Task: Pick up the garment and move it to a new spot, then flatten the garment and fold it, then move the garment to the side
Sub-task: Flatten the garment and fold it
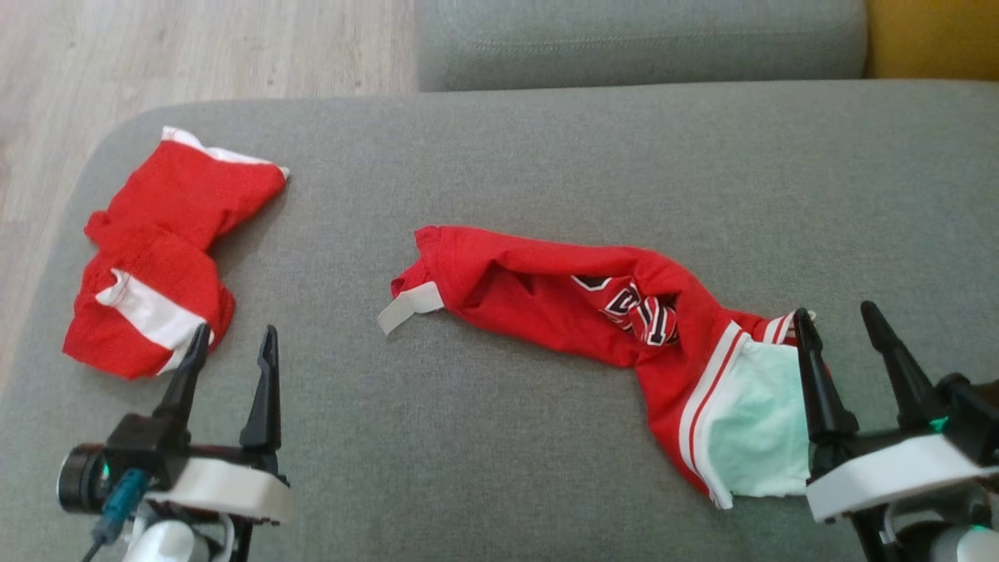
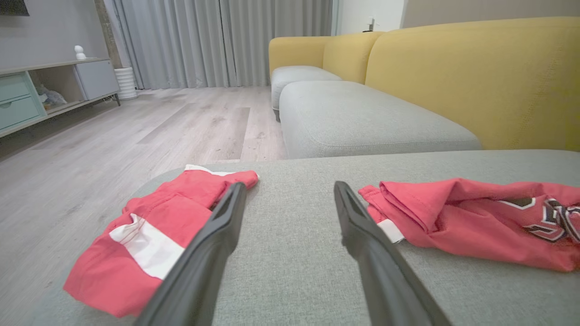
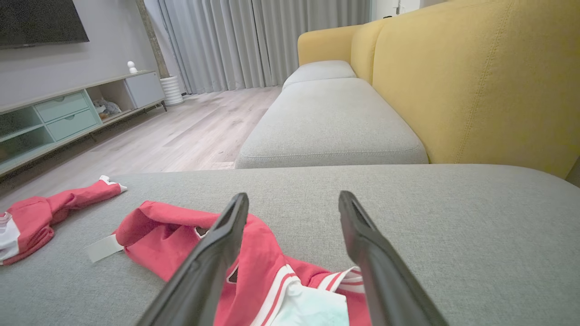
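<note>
A crumpled red jersey garment (image 1: 531,289) with white-and-red trim and a pale lining lies stretched across the middle of the grey cushion (image 1: 546,156). Its trimmed end reaches my right gripper (image 1: 833,312), which is open just over that end, nothing between the fingers. In the right wrist view the garment (image 3: 158,235) lies under and left of the open gripper (image 3: 293,195). A second red garment (image 1: 164,234) with a white stripe lies bunched at the cushion's left end. My left gripper (image 1: 238,332) stands open beside it. In the left wrist view the gripper (image 2: 290,185) points between that piece (image 2: 172,203) and the jersey (image 2: 462,217).
The cushion's rounded left edge drops to a wooden floor (image 1: 195,55). Another grey cushion (image 1: 640,39) lies beyond the far edge, with a yellow backrest (image 3: 489,81) along the right. A low TV cabinet (image 3: 68,113) stands across the room.
</note>
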Robot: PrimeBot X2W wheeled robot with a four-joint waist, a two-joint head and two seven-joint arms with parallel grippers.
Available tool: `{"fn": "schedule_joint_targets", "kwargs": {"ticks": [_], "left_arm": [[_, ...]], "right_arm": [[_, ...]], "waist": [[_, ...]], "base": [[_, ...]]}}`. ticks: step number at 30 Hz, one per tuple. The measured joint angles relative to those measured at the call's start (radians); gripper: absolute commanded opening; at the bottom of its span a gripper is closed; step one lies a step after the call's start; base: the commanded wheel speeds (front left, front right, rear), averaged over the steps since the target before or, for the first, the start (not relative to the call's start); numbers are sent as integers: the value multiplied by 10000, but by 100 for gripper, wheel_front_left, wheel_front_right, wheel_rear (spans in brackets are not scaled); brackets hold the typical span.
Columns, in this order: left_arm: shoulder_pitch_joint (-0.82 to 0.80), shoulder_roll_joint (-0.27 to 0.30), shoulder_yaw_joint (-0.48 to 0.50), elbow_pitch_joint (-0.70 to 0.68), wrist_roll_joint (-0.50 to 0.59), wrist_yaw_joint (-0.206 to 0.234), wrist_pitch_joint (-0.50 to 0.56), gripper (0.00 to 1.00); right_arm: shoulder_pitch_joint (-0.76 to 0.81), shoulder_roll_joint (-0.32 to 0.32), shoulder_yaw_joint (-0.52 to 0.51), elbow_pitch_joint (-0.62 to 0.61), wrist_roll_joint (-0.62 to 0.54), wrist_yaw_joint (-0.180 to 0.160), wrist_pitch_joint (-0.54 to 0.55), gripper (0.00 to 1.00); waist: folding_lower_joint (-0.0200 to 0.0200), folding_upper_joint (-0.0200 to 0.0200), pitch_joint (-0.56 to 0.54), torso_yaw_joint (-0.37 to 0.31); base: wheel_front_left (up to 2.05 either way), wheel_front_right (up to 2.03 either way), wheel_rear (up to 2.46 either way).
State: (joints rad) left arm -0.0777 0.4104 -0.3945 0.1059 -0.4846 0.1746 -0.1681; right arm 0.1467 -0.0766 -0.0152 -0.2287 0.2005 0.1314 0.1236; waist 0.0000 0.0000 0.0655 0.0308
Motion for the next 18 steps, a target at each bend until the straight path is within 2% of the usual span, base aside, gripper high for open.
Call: {"fn": "schedule_joint_targets", "kwargs": {"ticks": [18], "left_arm": [[434, 2, -186, 109, -203, 104, 144, 100]], "right_arm": [[483, 196, 84, -19, -31, 0, 173, 100]], "waist": [[0, 0, -371, -128]], "base": [[0, 0, 0]]}}
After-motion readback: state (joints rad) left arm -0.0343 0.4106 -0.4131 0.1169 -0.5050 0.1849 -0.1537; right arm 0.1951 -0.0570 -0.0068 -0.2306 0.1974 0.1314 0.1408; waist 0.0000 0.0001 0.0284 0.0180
